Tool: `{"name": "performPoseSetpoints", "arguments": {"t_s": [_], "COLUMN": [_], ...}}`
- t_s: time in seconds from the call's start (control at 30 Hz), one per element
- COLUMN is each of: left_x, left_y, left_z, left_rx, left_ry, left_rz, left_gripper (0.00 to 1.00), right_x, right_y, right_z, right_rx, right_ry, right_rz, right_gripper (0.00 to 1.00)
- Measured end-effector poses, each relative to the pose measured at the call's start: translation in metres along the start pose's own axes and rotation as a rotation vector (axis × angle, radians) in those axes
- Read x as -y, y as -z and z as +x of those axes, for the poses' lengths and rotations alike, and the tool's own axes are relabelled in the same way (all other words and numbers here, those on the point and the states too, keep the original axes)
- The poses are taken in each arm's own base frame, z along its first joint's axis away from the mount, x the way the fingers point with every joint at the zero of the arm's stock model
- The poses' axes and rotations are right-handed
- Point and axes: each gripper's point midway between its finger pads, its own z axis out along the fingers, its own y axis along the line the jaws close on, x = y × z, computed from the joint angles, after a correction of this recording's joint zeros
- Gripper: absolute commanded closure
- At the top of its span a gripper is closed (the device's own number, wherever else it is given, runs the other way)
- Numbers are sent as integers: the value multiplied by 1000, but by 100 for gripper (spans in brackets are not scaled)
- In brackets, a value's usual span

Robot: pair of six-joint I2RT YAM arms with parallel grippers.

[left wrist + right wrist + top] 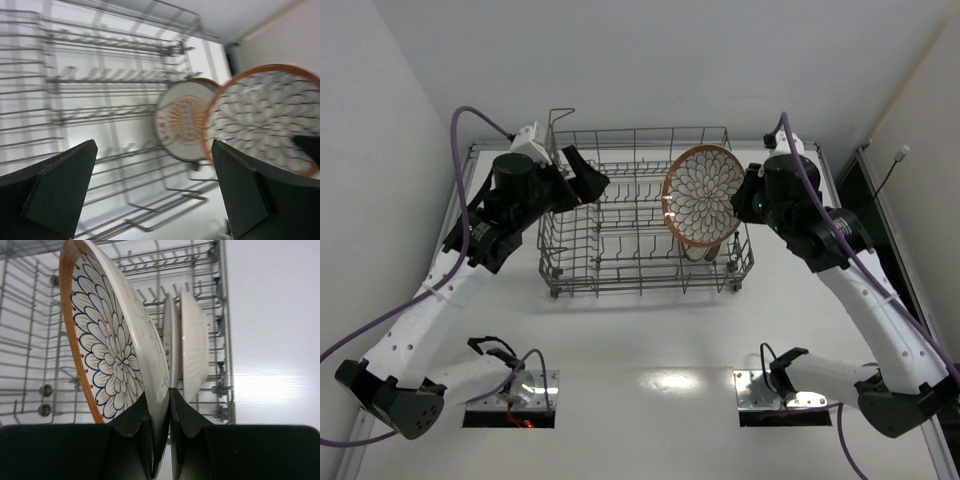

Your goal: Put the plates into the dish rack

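Wire rack (548, 245) of thin grey metal rod, rectangular, with rows of short upright tines, standing on a smooth white table (650, 340) whose glossy top reflects the light. The right gripper (159, 400) pinches the rim of the petal plate (107, 355) between its two black wedge-shaped fingers, one pressed against each face. The plate is round, shallow and glazed, with dark-outlined white petals and a ribbed orange-brown rim. It hangs on edge, tilted, over the right part of the rack, just beside two plates that stand on edge among the tines at the right end. These are the medallion plate (182, 122), with an orange centre on white, and behind it a third plate (195, 350), which shows a plain white, faintly ribbed back. Whether the held plate's lower edge touches the wires cannot be told. The left gripper (154, 165) hovers over the rack's left side, toward the rear, with its matte black fingers spread wide and nothing between them. From the standing plates leftward to the rack's left wall, the tine rows lie open. The rack's far rim sits near the white rear wall (650, 70), and a broad stretch of table lies in front.
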Motion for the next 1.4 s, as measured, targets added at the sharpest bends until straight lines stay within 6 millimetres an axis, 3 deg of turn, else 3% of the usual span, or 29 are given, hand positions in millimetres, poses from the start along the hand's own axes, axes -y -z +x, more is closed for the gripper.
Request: {"name": "performPoseSetpoints", "arguments": {"t_s": [0.17,0.3,0.4,0.5,0.77,0.93,1.17,1.4], "left_x": [-57,-122,-173,-204,-216,-236,-241,-246], "left_y": [14,26,44,66,102,114,116,112], "left_z": [-23,-33,-16,2,-2,19,20,23], "left_rx": [61,99,113,131,312,338,353,331], "left_ry": [-103,-140,-158,-180,-193,-197,-197,-205], "left_rz": [-219,-425,-595,-709,-754,-795,-820,-843], "left_gripper": [0,0,0,0,0,0,0,0], "right_x": [10,9,7,6,9,8,-2,-15], "right_y": [-12,-32,-44,-53,-55,-71,-98,-112], "right_z": [-13,0,17,31,30,30,47,49], "right_rx": [8,-34,-83,-110,-82,-79,-102,-79], "right_ry": [39,106,181,246,323,359,391,450], "right_rz": [139,219,279,330,412,458,469,520], "right_gripper": [100,100,100,100,100,100,100,100]}}
